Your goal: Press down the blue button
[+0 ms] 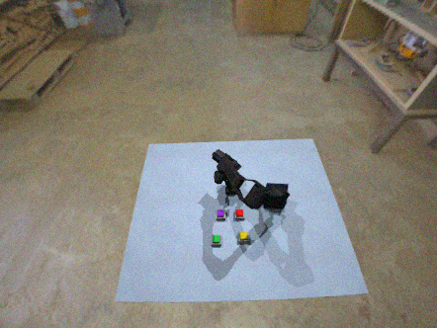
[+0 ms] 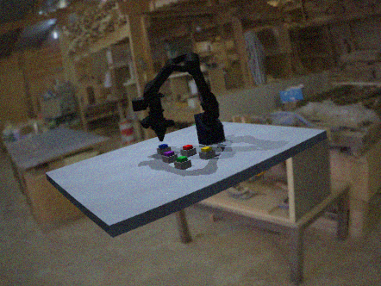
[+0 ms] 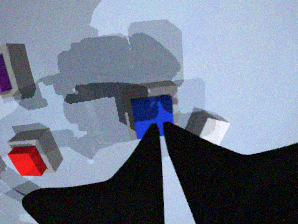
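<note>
The tool [image 3: 161,129] is nearly closed and holds nothing, its tips poised just above the blue button [image 3: 152,113]. That button sits beside a white block [image 3: 209,127] and well apart from the red button [image 3: 28,160]. A good press likely goes straight down on the cap's middle until it bottoms out, then lifts, keeping off the block.

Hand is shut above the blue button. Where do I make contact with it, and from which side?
Don't grip it. Push on the flat top of the blue button, straight down from above. Its cap faces up out of a grey housing, and the hand, shut into one blunt tip, hangs just over it. The white block sits close beside it, so a slanted approach risks a nudge.
</note>
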You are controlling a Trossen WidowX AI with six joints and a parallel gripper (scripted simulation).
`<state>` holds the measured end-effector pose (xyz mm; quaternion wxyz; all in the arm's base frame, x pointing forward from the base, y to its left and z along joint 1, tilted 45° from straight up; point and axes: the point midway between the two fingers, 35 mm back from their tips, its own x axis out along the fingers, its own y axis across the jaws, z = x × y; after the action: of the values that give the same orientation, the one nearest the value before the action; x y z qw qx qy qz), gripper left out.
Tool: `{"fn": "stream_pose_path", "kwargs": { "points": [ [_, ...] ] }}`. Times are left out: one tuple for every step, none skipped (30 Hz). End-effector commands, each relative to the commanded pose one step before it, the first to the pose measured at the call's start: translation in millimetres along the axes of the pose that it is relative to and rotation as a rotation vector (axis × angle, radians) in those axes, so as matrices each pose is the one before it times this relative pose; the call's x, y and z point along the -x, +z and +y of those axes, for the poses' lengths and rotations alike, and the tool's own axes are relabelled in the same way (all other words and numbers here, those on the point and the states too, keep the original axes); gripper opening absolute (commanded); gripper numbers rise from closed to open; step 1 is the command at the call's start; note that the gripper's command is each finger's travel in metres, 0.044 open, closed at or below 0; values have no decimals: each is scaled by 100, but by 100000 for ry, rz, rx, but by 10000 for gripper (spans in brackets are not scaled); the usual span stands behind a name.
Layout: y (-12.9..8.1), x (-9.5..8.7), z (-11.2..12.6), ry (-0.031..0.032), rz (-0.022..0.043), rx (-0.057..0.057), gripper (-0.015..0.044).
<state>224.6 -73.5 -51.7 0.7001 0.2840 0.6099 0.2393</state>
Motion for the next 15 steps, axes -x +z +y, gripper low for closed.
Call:
{"fn": "stream_pose_path", "kwargs": {
  "points": [
    [-194, -965, 172, 797, 375, -803, 20],
    [-1, -165, 3, 10, -2, 1, 20],
    [-2, -165, 4, 12, -2, 2, 20],
    [-3, -164, 5, 13, -2, 2, 20],
    [-4, -164, 6, 14, -1, 2, 20],
    [-5, -163, 6, 16, -1, 2, 20],
    [-6, -163, 7, 17, -1, 3, 20],
    [-7, -162, 8, 19, -1, 3, 20],
    [-8, -162, 9, 20, 0, 3, 20],
    [-7, -134, 8, 18, 0, 3, 20],
    [-5, -80, 5, 11, 0, 2, 20],
    [-2, -27, 2, 4, 0, 1, 20],
    [0, 0, 0, 0, 0, 0, 20],
    [0, 0, 0, 0, 0, 0, 20],
    [0, 0, 0, 0, 0, 0, 20]
  ]
}}
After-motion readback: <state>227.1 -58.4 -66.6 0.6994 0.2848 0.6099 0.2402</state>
